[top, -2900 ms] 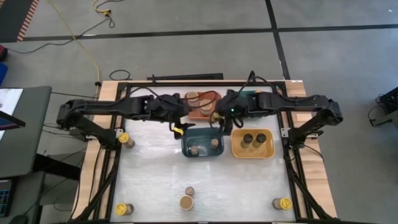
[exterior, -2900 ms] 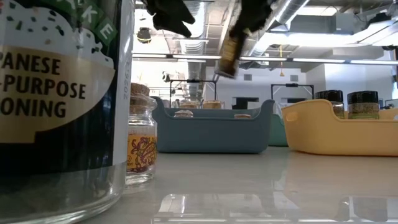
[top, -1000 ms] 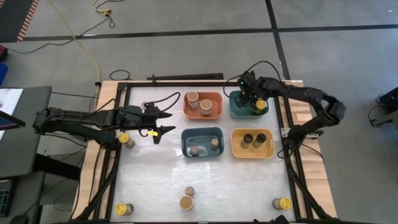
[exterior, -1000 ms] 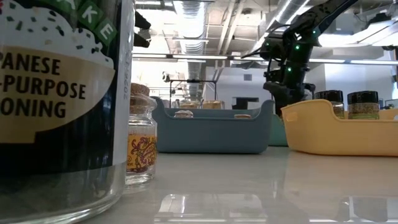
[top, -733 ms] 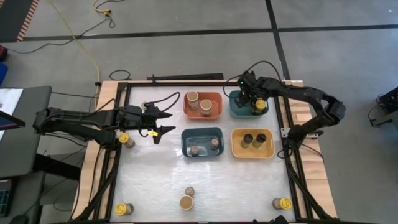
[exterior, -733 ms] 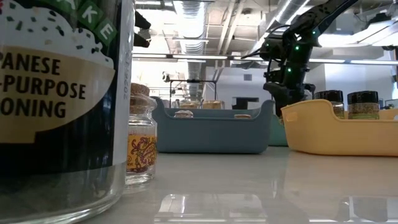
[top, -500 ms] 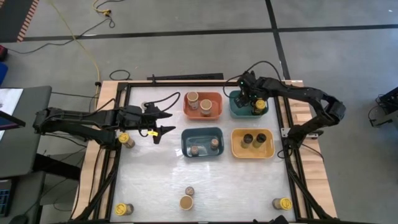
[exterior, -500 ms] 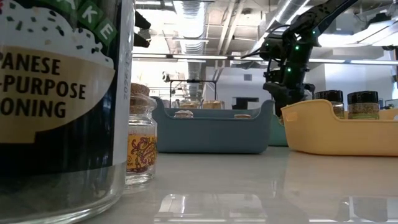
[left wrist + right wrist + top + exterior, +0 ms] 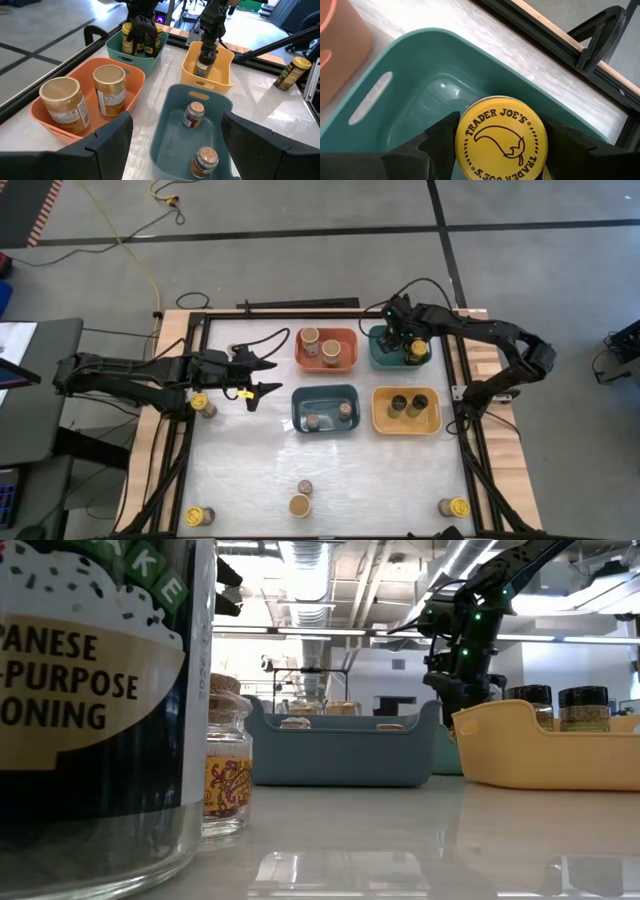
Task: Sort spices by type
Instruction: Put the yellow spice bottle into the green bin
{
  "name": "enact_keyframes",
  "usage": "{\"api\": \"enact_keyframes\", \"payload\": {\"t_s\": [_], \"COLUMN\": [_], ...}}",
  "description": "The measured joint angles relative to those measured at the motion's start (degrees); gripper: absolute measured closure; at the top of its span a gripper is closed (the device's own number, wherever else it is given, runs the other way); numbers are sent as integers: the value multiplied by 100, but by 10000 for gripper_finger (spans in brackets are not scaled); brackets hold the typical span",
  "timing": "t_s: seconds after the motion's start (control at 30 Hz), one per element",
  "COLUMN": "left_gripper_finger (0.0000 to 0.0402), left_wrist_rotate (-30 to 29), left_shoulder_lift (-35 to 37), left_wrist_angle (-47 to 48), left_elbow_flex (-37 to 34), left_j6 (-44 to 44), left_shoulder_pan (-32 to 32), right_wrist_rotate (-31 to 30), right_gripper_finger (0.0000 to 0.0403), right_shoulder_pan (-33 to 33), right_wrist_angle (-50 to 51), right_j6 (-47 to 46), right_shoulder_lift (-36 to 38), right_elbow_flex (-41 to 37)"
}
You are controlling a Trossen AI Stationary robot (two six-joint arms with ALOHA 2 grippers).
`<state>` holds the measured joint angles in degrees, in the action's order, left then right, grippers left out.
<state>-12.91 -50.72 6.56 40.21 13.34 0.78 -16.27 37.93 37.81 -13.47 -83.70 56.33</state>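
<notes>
The right pincer (image 9: 414,346) is down inside the teal bin (image 9: 381,357) at the far right of the desk (image 9: 250,480), w/ a yellow-lid jar (image 9: 501,138) between its fingers. The fingers sit close on both sides of the lid, so I judge it is grasping the jar, which seems to stand low in the bin. So the step in hand is placing a yellow-lid spice w/ its type.

Next move, I think: release, lift straight up, not to knock the other jars in this bin.

The left pincer (image 9: 262,375) hangs spread wide and empty, near the left edge. A yellow-lid jar (image 9: 201,403) stands just beside this arm; others wait at the near edge (image 9: 199,516), (image 9: 454,507), plus a tan-lid jar (image 9: 300,505) and a small brown-top jar (image 9: 305,487).
</notes>
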Motion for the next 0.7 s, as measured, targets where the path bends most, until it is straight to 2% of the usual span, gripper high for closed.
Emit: {"api": "enact_keyframes", "payload": {"t_s": [0.7], "left_gripper_finger": [111], "left_wrist_rotate": [7], "left_shoulder_lift": [0], "left_wrist_angle": [1], "left_elbow_flex": [-2], "left_j6": [256], "left_shoulder_pan": [0], "right_wrist_rotate": [-11], "right_gripper_finger": [132], "right_shoulder_pan": [7], "right_wrist_angle": [56], "right_j6": [-62], "right_shoulder_lift": [4], "right_elbow_flex": [1]}}
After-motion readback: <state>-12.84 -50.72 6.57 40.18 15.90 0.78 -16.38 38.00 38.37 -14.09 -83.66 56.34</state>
